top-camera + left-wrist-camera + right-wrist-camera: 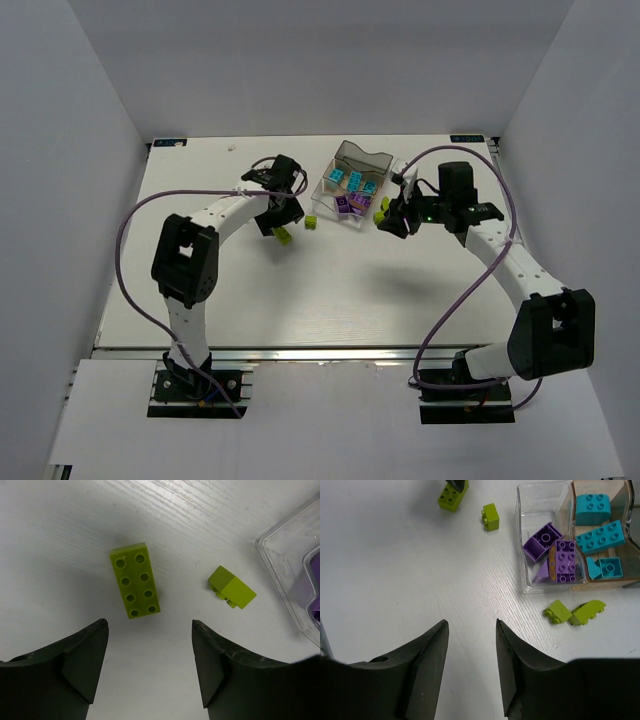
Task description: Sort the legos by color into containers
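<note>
The clear three-part tray [362, 158] sits at the back centre. Cyan legos [352, 181] fill its middle compartment and purple legos [350, 205] its near one; both show in the right wrist view [597, 530] [551, 552]. My left gripper [277, 222] [150, 622] is open and empty just above a long lime green lego [135, 580] [284, 236]. A small green lego [231, 587] [312, 222] lies to its right. My right gripper [389, 223] [471, 622] is open and empty. Two green legos [558, 612] [587, 612] lie beside the tray, to the back left of its fingers.
The tray's clear corner [285, 565] shows at the right of the left wrist view. White walls enclose the table on three sides. Purple cables loop from both arms over the near half of the table.
</note>
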`<move>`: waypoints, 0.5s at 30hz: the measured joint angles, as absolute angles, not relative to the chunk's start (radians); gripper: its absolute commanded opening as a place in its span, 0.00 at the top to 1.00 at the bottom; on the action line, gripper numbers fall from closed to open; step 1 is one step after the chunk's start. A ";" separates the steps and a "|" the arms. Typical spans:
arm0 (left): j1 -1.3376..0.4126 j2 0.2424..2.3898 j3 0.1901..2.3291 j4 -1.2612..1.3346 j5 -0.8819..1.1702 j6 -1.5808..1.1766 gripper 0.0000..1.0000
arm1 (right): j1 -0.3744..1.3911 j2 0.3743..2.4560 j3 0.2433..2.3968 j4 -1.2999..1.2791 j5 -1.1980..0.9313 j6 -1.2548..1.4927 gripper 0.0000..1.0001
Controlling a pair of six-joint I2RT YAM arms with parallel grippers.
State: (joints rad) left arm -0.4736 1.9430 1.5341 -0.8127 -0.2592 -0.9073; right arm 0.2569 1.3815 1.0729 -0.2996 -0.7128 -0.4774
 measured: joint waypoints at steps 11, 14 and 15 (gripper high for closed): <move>-0.474 2.106 1.684 -0.890 -0.262 -0.864 0.24 | 0.206 1.367 1.036 -0.284 -0.710 -0.467 0.51; -0.474 2.106 1.683 -0.899 -0.267 -0.859 0.24 | 0.194 1.367 1.034 -0.279 -0.710 -0.461 0.52; -0.473 2.106 1.682 -0.899 -0.269 -0.857 0.24 | 0.190 1.367 1.032 -0.279 -0.710 -0.459 0.51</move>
